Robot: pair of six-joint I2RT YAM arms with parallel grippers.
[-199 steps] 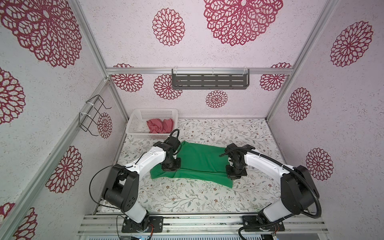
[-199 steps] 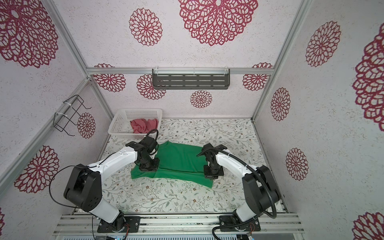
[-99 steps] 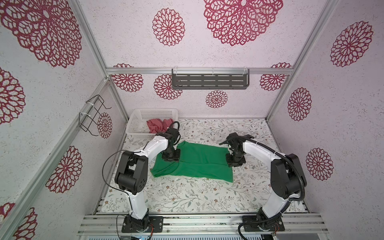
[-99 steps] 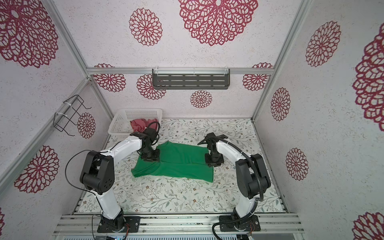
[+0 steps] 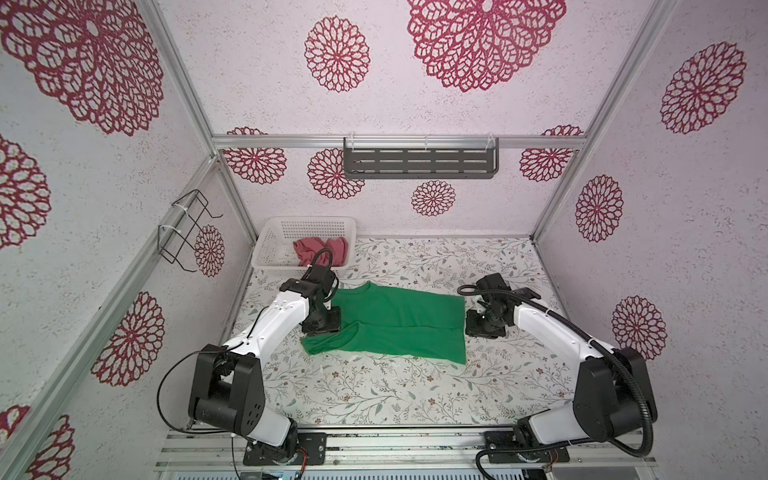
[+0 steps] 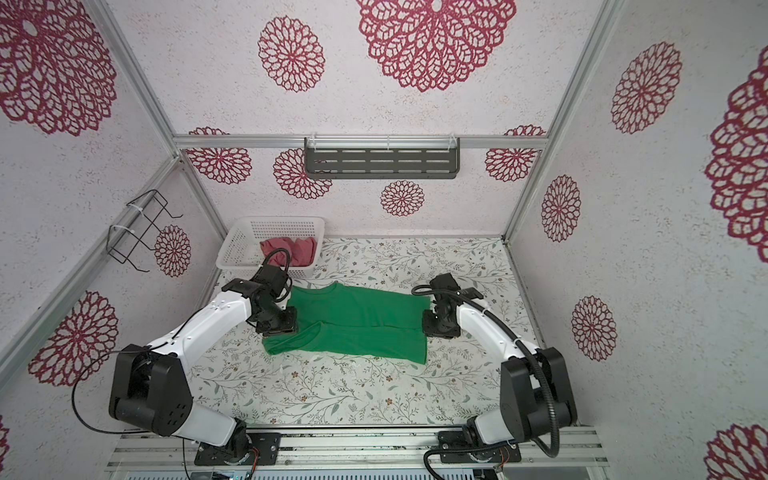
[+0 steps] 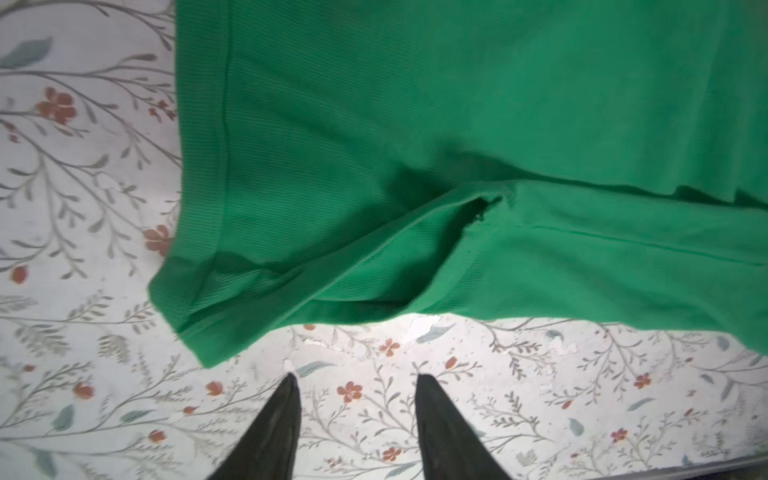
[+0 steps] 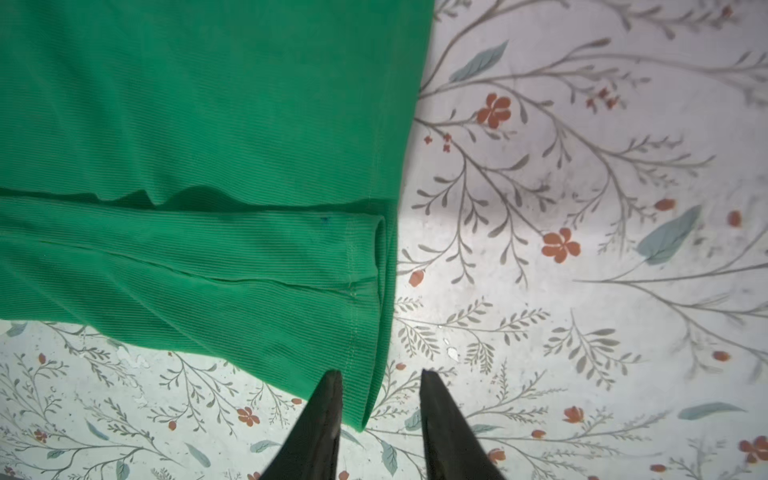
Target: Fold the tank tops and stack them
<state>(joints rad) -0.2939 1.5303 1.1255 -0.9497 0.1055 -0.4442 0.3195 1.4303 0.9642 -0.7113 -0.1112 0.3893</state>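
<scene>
The green tank top (image 5: 399, 324) (image 6: 353, 324) lies flat across the middle of the floral table, its front strip folded over onto itself (image 7: 415, 124) (image 8: 187, 124). My left gripper (image 5: 323, 327) (image 6: 277, 327) hovers at its strap end, open and empty above bare table (image 7: 355, 376). At the hem end is my right gripper (image 5: 480, 330) (image 6: 440, 328), also open (image 8: 380, 372). The hem corner lies on the table below its tips, not gripped. The rose-red tank top (image 5: 320, 249) (image 6: 289, 249) lies crumpled in the white basket (image 5: 311, 226) (image 6: 274, 226) at the back left.
A grey slotted shelf (image 5: 419, 164) hangs on the back wall and a black wire rack (image 5: 187, 228) on the left wall. Enclosure walls close in the table on three sides. The arm bases stand on the rail at the front edge.
Both grippers were shut on the green top's front edge. They carried it toward the back, opened and let go, then drew outward to the top's two ends.
</scene>
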